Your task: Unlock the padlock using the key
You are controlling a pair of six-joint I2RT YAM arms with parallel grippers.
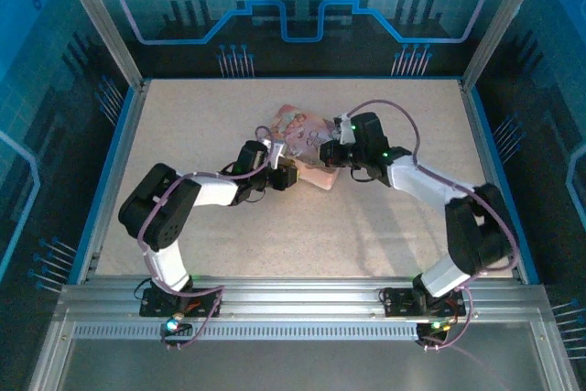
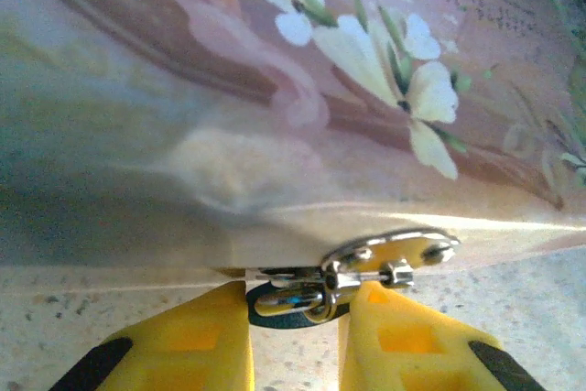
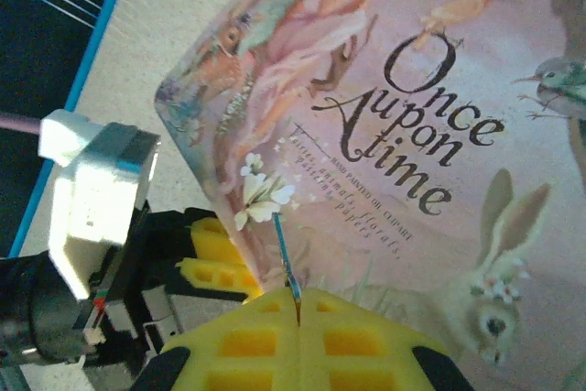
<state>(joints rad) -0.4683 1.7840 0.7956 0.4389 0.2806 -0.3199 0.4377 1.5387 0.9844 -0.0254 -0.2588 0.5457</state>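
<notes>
The small dark bluish padlock hangs by its shiny shackle from the metal hasp on the front of the pink picture tin. My left gripper has a yellow finger touching each side of it, shut on the padlock, low at the tin's near edge. My right gripper is shut on the key, a thin blue-grey sliver that sticks out of the fingertips above the tin's lid. From above, the right gripper is over the tin's right part.
The tin lies mid-table on the speckled top, with both arms meeting over it. In the right wrist view the left arm's yellow fingers and white camera housing are close beside the tin. Blue-edged walls ring the table.
</notes>
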